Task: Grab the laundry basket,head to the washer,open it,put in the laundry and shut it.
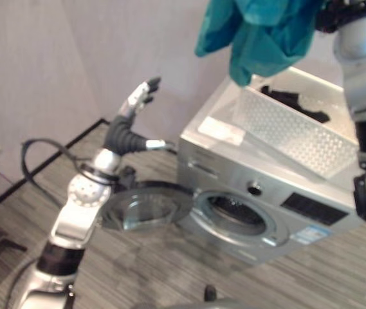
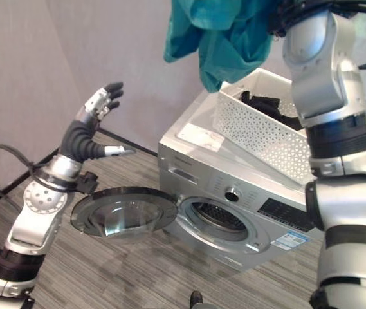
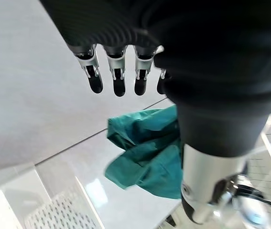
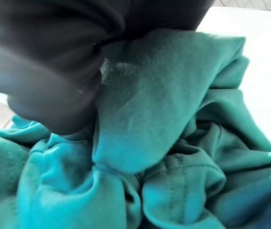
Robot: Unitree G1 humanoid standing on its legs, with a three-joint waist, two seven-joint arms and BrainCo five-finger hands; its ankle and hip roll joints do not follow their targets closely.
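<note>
Grey-floored corner: washer [image 2: 234,212] door [image 2: 123,211] open, basket [image 2: 269,132] on top.

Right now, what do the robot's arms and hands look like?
Both arms are shiny silver-grey tubes with round joints and black bands between the sections. The left hand has silver fingers with dark tips and a separate thumb, and a dark ribbed cover wraps its back and wrist. The right hand shows up close as that same dark cover.
</note>
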